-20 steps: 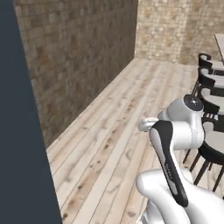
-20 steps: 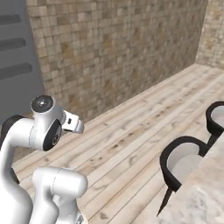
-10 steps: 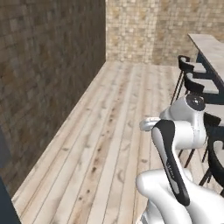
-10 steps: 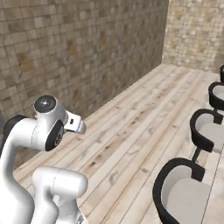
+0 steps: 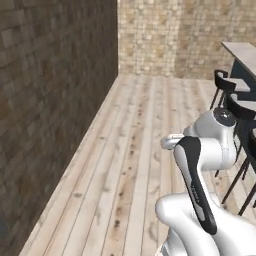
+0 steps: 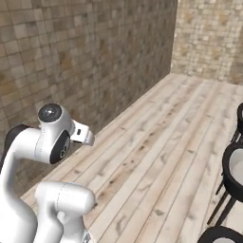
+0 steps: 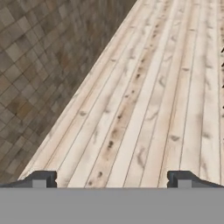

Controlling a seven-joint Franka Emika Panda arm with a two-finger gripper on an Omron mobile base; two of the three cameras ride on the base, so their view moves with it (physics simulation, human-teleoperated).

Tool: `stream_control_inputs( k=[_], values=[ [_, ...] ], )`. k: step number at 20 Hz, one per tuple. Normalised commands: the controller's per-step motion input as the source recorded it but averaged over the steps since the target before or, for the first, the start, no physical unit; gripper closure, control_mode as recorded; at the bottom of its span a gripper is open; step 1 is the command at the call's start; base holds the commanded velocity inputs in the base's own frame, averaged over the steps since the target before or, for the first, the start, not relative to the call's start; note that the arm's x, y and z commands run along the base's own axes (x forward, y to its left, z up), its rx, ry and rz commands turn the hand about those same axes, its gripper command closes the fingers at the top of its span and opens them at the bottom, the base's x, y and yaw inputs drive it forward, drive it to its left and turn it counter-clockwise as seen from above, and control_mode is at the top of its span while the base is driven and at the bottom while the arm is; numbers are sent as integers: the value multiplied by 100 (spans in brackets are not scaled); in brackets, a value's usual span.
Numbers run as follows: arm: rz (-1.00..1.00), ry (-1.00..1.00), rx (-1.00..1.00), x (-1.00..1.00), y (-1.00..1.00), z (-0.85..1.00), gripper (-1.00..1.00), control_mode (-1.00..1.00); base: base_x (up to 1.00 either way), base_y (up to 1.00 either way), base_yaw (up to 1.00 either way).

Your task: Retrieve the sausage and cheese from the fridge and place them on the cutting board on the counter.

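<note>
**Arm folded over a plank floor between two tiled walls**

The white jointed arm point(image 5: 200, 165) sits folded close above the base, its elbow raised, seen in both base views point(image 6: 47, 142). In the hand view the two-finger gripper point(image 7: 111, 179) shows two small dark fingertips point(image 7: 41, 179), one at each side of the lower edge, set wide apart with nothing between them; only pale planks lie in the gap.

The pale wooden plank floor point(image 5: 135, 150) runs lengthwise away from the robot toward a far corner. Two walls can be counted: one dark brown tiled stone wall point(image 5: 50, 100) along the floor's left edge, and one lighter beige tiled stone wall point(image 5: 170, 35) across its far end. The two meet at that corner.

Along the floor's right edge, the left base view shows three black bar stools with pale seats point(image 5: 225, 85), one behind the other, beside a dark blue counter unit with a pale top point(image 5: 242, 55). The right base view shows three black round-backed stools point(image 6: 235, 168) in a row at its right edge, the nearest cut off by the lower corner.

No writing, brand or label can be read on any surface.

The sausage, the cheese, the fridge and the cutting board cannot be located from these pictures; what can be seen is floor, walls, stools and one end of the counter unit.
</note>
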Motion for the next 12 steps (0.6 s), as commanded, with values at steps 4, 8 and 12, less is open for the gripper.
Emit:
stream_control_inputs(
  k=[4, 8, 12],
  values=[
    [0, 0, 0, 0, 0, 0, -100, 100, 92, 12, 25],
    [0, 0, 0, 0, 0, 0, -100, 100, 83, 0, 41],
    [0, 0, 0, 0, 0, 0, -100, 100, 84, 0, 52]
  ],
)
